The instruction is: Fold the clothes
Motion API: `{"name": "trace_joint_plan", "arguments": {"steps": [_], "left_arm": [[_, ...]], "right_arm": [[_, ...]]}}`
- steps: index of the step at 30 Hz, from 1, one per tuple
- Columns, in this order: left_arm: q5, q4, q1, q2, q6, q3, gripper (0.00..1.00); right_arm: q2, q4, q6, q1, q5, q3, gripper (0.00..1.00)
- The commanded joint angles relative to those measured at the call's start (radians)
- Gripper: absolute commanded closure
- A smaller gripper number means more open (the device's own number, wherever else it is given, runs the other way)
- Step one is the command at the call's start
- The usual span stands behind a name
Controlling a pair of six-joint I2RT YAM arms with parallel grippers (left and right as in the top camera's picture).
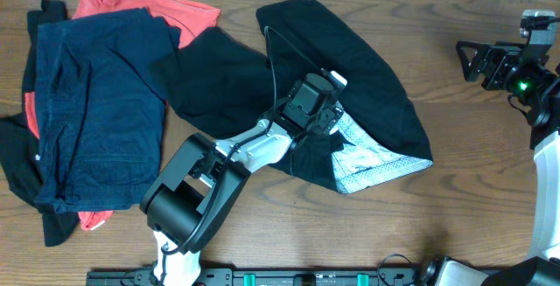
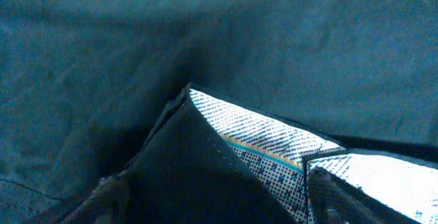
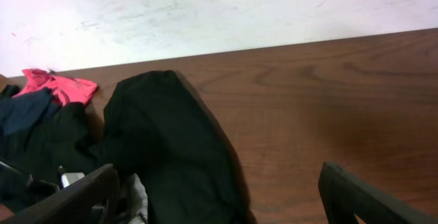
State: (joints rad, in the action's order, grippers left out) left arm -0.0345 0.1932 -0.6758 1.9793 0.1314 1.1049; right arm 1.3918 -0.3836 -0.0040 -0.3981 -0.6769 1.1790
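Note:
The black garment (image 1: 350, 50) lies spread at the table's middle, with its pale mesh lining (image 1: 376, 159) turned up at the lower right corner. My left gripper (image 1: 325, 127) is down on it beside the lining. In the left wrist view its fingers (image 2: 219, 203) stand wide apart with a fold of black cloth (image 2: 178, 176) and the lining's edge (image 2: 274, 142) between them. My right gripper (image 1: 468, 61) is open and empty at the far right, off the garment. Its wrist view (image 3: 219, 196) shows the garment (image 3: 171, 135) ahead.
A pile of other clothes lies at the left: a navy piece (image 1: 96, 102) on top, a coral-red one (image 1: 140, 2) behind it, black cloth (image 1: 17, 155) at the edge. Bare wooden table (image 1: 472, 190) lies to the right. A white wall (image 3: 205, 11) backs the table.

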Motion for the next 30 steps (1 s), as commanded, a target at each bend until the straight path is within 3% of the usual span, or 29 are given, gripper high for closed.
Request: {"name": "trace_joint_plan", "arguments": {"steps": [1, 5, 6, 14, 20, 25, 30], "left_arm": [[-0.024, -0.002, 0.003, 0.003, 0.029, 0.027, 0.54], [-0.039, -0.052, 0.003, -0.023, 0.029, 0.027, 0.89], [-0.039, -0.066, 0.003, -0.037, 0.029, 0.027, 0.93], [-0.09, -0.277, 0.003, -0.295, -0.045, 0.027, 0.94], [-0.09, -0.635, 0.003, -0.522, -0.237, 0.027, 0.94], [-0.074, -0.937, 0.002, -0.593, -0.413, 0.027, 0.94], [0.065, -1.155, 0.002, -0.599, -0.568, 0.021, 0.94]], "right_arm": [[-0.011, -0.002, 0.006, -0.006, 0.0, 0.018, 0.09], [-0.011, -0.002, 0.006, -0.006, 0.0, 0.018, 0.09], [-0.011, -0.002, 0.006, -0.006, 0.0, 0.018, 0.09], [-0.011, -0.002, 0.006, -0.006, 0.0, 0.018, 0.11], [-0.011, -0.002, 0.006, 0.004, -0.001, 0.018, 0.11], [-0.002, 0.002, 0.001, 0.035, 0.0, 0.018, 0.11], [0.025, 0.001, -0.005, 0.075, 0.0, 0.018, 0.11]]}}
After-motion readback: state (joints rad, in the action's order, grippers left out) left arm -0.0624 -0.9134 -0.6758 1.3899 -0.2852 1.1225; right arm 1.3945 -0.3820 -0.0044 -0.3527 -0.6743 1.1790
